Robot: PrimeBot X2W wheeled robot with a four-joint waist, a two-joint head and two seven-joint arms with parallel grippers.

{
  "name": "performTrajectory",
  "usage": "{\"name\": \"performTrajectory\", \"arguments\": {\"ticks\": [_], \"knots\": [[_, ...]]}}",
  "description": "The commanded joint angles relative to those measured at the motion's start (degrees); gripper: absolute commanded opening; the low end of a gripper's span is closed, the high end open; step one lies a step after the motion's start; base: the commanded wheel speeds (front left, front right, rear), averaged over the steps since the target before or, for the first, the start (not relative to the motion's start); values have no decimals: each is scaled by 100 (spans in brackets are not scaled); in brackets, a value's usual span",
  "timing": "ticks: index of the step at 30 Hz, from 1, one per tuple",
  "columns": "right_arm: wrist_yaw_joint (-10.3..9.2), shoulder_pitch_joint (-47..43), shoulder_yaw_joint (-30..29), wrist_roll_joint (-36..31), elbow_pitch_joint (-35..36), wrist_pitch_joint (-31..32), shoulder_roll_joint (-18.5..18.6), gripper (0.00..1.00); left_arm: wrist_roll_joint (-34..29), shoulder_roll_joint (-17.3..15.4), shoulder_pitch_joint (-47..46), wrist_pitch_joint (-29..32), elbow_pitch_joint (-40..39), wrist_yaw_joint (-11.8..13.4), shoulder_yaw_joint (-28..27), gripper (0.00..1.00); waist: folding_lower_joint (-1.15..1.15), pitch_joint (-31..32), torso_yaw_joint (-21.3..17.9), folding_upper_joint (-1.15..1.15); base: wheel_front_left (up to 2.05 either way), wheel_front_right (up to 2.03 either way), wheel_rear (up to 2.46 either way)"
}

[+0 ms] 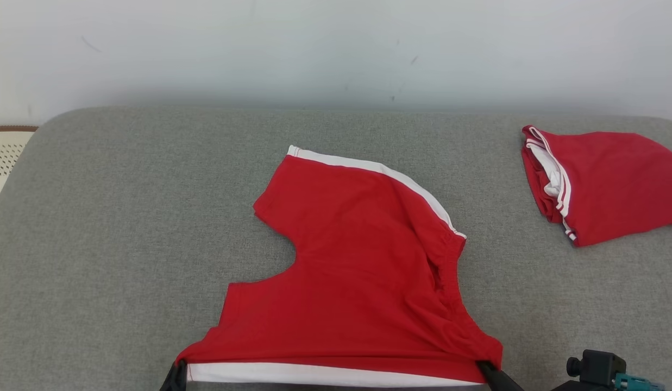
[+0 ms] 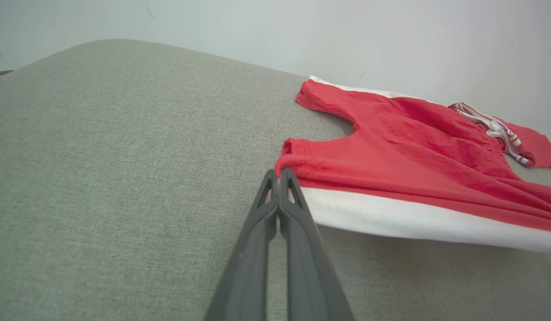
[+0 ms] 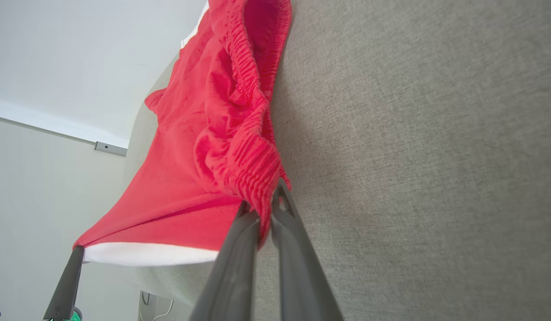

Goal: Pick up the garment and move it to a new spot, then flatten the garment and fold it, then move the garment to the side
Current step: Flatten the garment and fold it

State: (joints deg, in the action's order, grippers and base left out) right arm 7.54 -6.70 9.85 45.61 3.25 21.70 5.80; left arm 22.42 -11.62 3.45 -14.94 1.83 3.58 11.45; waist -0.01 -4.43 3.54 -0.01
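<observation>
Red shorts (image 1: pixel 363 260) lie stretched across the middle of a grey cushion (image 1: pixel 124 217), their near side gripped at both ends by the robot's two grippers along the cushion's near edge.

The left gripper (image 2: pixel 279 176) has its dark fingers pressed together on the shorts' near-left corner, where the red cloth meets a broad white stripe. The right gripper (image 3: pixel 268 200) pinches the gathered elastic waistband at the near-right corner. The white stripe runs taut between the two. In the left wrist view it hangs just clear of the cushion, with a shadow beneath it.

Beyond the grippers the shorts rest on the cushion and reach toward its far edge. One leg ends in a white-trimmed tip near the centre, and a curved notch opens on the left side. The cloth is mostly smooth, with wrinkles bunched along the waistband on the right.

A second red garment (image 1: pixel 607 184), folded with white trim showing, sits at the cushion's right edge toward the far side, well apart from the shorts. A strip of grey cushion separates the two.

To the left, open cushion runs to the rounded far-left corner. A band of it also lies between the shorts' far tip and the far edge, which meets a pale wall (image 1: pixel 314 49).
</observation>
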Motion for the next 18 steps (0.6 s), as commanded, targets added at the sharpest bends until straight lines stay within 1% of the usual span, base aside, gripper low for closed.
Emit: {"name": "performTrajectory", "arguments": {"ticks": [1, 5, 9, 13, 15, 18], "knots": [[-10, -107, -129, -90, 65, 44, -12, 0, -50, -24, 70, -36, 84, -3, -151, 0, 1, 4, 2, 1, 0, 0, 0], [-10, -135, -247, -122, 185, 193, -129, 0, -159, 37, -95, -36, 124, -110, -273, 0, 1, 4, -18, 1, 0, 0, 0], [-10, -37, -345, 26, 269, 305, -213, 0, -290, -52, -399, -36, 130, -247, -357, 0, 1, -51, -80, 1, 0, 0, 0], [-10, 299, -316, 406, 272, 362, -262, 0, -415, -338, -1117, 51, 183, -483, -341, 0, 1, -267, -266, 1, 0, 0, 0], [-10, 509, -282, 777, 186, 285, -264, 0, -436, -483, -1498, 203, 220, -603, -308, 0, 1, -399, -367, 1, 0, 0, 0], [-10, 937, -178, 1064, -23, 222, -266, 0, -462, -737, -2097, 457, 309, -772, -272, 0, 1, -627, -539, 1, 0, 0, 0]]}}
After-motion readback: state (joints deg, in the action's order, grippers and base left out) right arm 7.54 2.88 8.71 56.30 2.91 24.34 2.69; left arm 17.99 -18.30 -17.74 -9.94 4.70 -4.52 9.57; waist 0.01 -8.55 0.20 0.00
